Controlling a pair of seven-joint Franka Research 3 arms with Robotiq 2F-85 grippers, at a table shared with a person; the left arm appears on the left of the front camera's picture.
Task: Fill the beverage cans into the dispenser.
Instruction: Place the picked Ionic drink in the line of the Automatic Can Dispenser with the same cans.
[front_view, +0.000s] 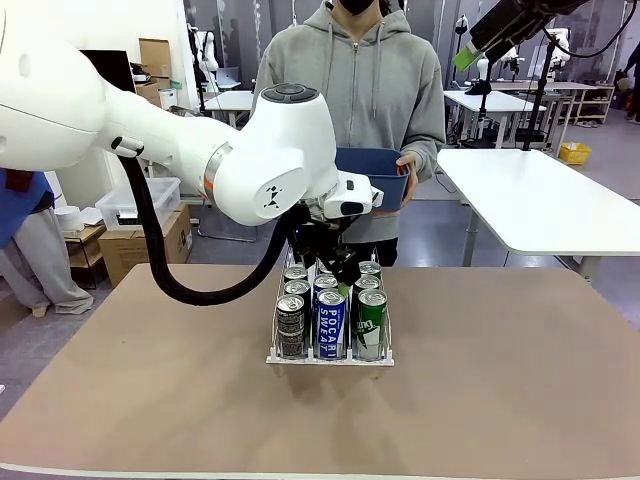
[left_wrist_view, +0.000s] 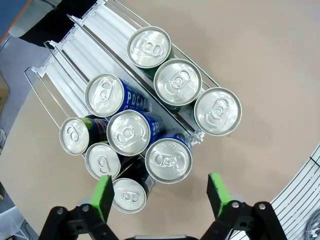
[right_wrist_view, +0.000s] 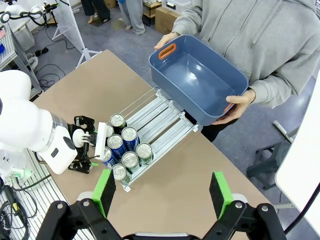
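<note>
Your dispenser (front_view: 330, 355) sits mid-table, its three lanes holding nine upright beverage cans (left_wrist_view: 168, 160) crowded at the front lip, the rear rails bare. Across the table a person holds a blue bin (right_wrist_view: 200, 80), nothing in it. Bare tabletop (front_view: 500, 400) surrounds the rack. Your left gripper (left_wrist_view: 157, 192) hangs above the front cans, jaws spread, holding nothing; your right gripper (right_wrist_view: 162, 192), raised high, is spread too.
</note>
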